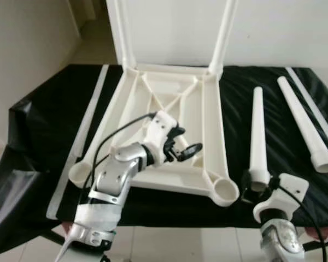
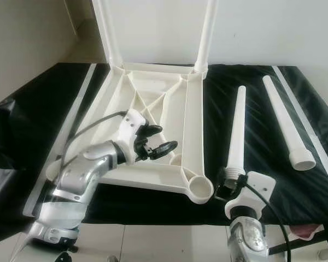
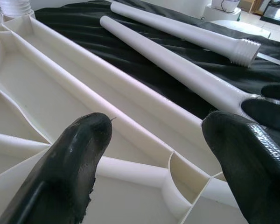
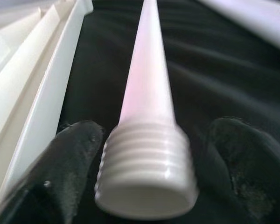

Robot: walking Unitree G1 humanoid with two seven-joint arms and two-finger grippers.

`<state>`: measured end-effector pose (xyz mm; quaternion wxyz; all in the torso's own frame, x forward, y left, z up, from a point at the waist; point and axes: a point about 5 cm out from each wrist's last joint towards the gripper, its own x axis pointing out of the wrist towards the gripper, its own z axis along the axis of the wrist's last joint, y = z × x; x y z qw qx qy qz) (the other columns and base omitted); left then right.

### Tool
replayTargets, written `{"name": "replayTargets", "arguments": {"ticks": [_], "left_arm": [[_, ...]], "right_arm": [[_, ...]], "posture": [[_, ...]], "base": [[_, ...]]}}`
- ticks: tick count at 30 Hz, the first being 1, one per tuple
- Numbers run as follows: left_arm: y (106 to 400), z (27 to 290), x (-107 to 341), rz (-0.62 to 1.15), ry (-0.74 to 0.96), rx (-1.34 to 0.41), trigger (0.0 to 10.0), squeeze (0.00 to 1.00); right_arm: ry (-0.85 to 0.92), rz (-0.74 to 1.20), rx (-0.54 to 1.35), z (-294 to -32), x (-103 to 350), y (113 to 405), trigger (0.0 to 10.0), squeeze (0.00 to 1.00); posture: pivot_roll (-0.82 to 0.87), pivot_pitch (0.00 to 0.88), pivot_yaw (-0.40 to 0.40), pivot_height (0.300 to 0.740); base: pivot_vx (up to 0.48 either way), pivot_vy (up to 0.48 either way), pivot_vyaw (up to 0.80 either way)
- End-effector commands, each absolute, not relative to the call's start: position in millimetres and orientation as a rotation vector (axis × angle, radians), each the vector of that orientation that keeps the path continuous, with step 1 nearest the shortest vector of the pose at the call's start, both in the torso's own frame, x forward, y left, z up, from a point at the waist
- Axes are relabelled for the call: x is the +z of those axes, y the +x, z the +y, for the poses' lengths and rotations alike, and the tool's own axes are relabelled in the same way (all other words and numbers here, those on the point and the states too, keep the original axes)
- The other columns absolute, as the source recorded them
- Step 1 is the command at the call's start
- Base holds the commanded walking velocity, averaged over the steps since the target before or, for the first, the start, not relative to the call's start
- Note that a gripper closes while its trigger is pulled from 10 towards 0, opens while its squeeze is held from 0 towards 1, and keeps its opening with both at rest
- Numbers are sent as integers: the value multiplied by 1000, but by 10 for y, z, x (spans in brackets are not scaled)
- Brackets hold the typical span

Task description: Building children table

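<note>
Right tool (image 4: 144, 172) astride threaded leg (image 4: 147, 121) — tabletop (image 2: 194, 117) alongside

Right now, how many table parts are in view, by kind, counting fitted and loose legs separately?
Upturned white tabletop: 1
Legs already fitted, standing up at the far corners: 2
Loose legs lying on the black cloth: 2
Total: 5 parts
</note>
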<state>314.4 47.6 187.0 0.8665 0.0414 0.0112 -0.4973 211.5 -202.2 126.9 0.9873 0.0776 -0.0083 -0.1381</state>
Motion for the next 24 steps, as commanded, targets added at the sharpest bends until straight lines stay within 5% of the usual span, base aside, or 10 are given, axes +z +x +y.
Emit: {"name": "replayTargets", "arguments": {"ticks": [1,2,3,10,24], "left_arm": [[3189,492,1882,14,93,-978,10000,0],[3189,492,1882,14,93,-978,10000,0],[3196,490,1886,13,94,-979,10000,0],[3224,497,1901,8,93,-969,10000,0],[2897,416,1846,-51,167,-1221,10000,0]], "right_arm": [[145,-12,-272,-2053,1276,2104,10000,529],[145,-12,-272,-2053,1276,2104,10000,529],[144,-5,-259,-2057,1280,2107,10000,0],[170,-12,-209,-2054,1366,2181,10000,0],[234,92,-224,-2553,1501,2913,10000,0]], "posture": [[-37,41,6,740],[-37,41,6,740],[-37,36,11,740],[-35,31,10,740],[-26,14,-2,740]], "base": [[0,0,0],[0,0,0],[0,0,0],[0,0,0],[0,0,0]]}}
